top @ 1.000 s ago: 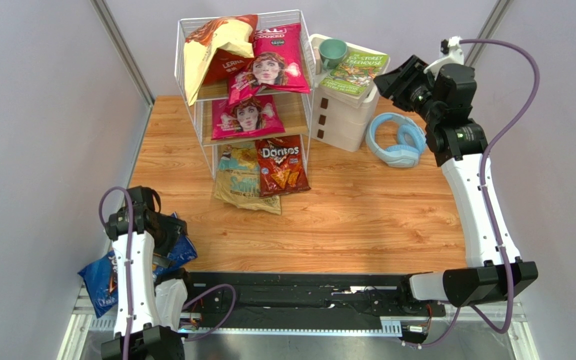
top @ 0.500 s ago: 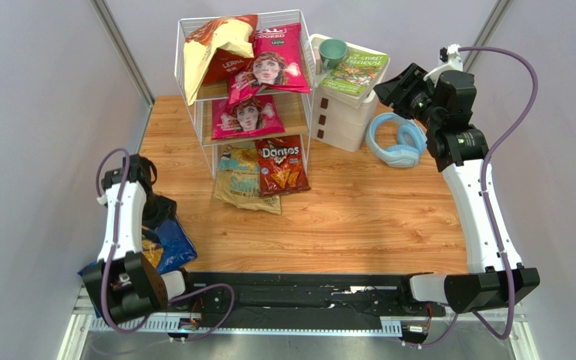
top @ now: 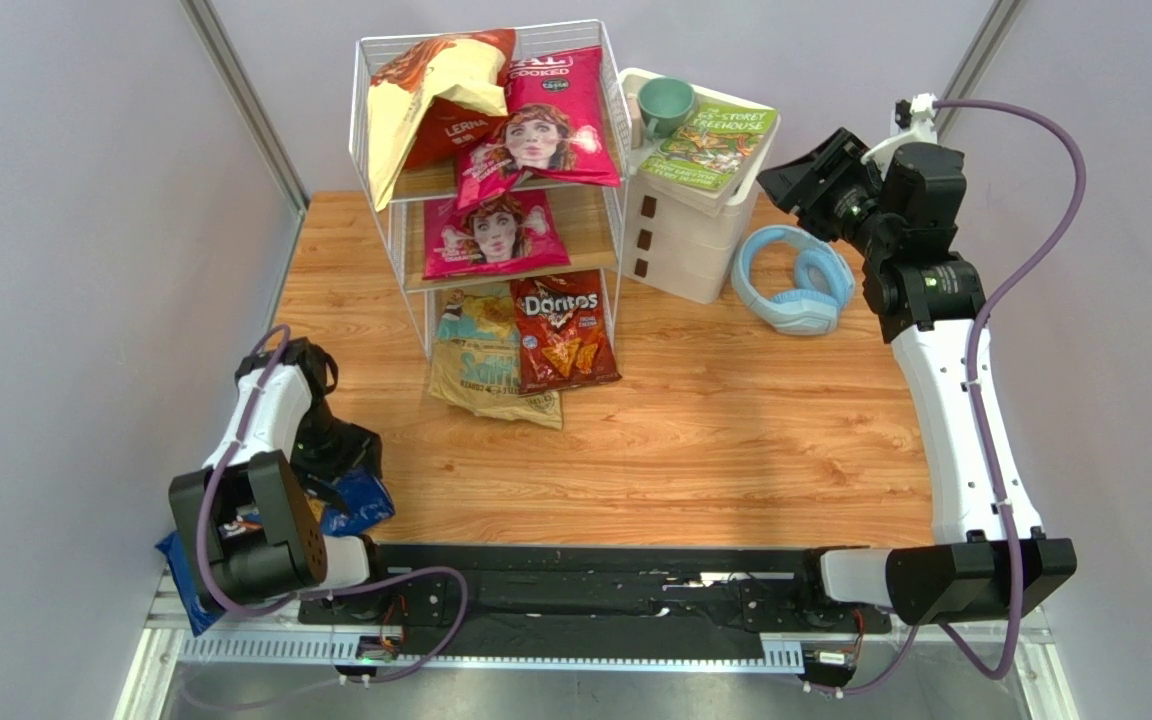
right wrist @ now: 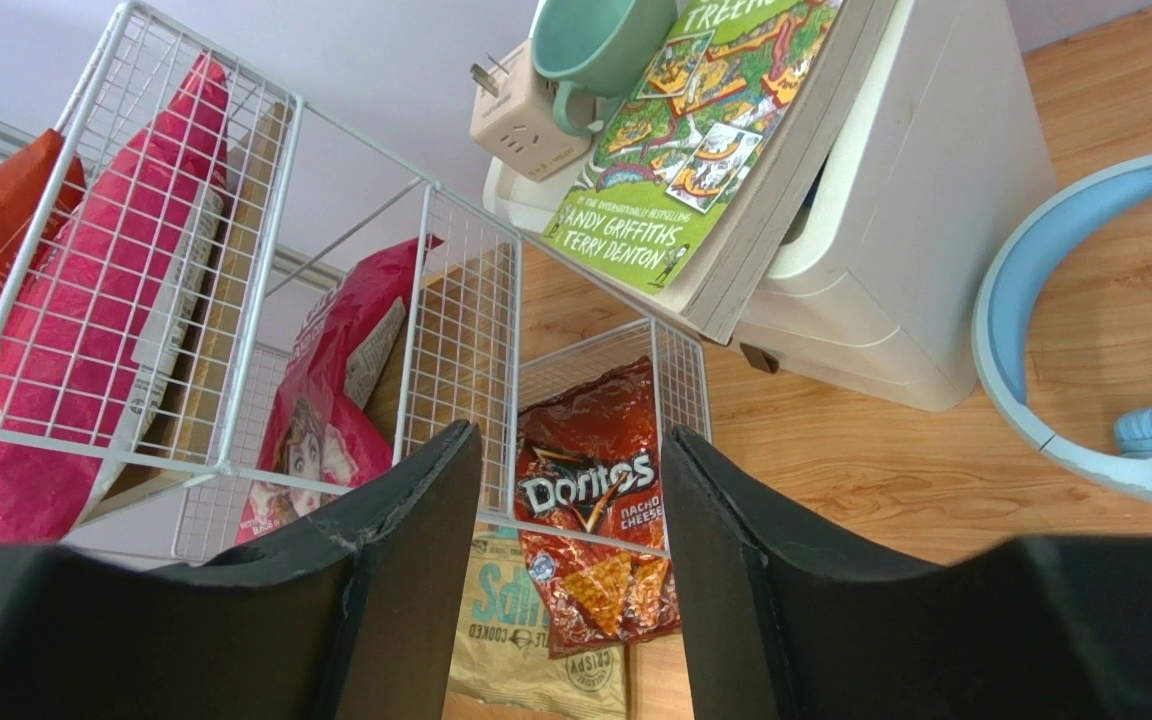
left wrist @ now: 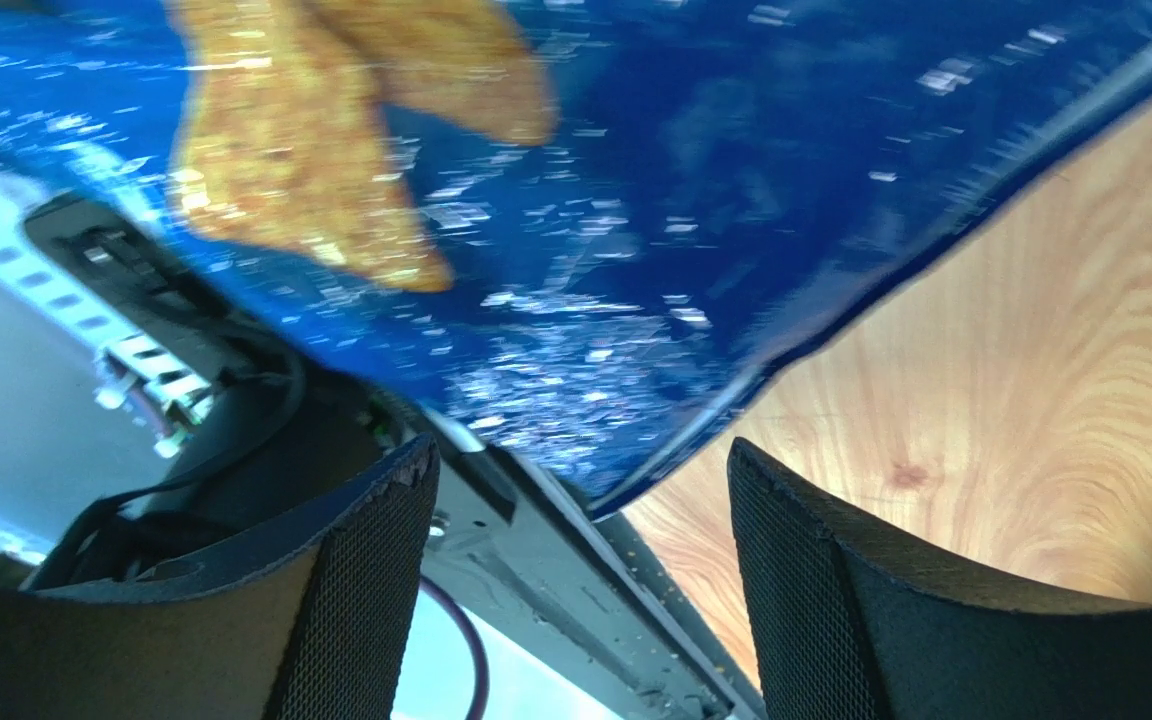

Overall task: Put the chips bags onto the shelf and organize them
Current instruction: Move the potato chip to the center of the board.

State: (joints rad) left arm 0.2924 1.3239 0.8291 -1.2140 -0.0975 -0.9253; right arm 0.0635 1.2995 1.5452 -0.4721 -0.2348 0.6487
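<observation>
The blue Doritos bag lies at the table's near-left corner, partly over the edge and half hidden under my left arm. My left gripper hovers right at its edge, open; one corner of the bag reaches toward the gap and neither pad touches it. The white wire shelf holds an orange-and-cream bag and a magenta bag on top and a second magenta bag in the middle. The red Doritos bag and the tan-and-teal bag stick out at the bottom. My right gripper hangs open and empty at the back right.
A white drawer unit stands right of the shelf with a green book and a teal mug on it. Blue headphones lie beside it. A black rail runs along the near edge.
My left arm has folded back and its gripper has swung down over the blue bag, which has stayed where it was; the jaws have narrowed slightly. The right arm has drifted a little to the right.
</observation>
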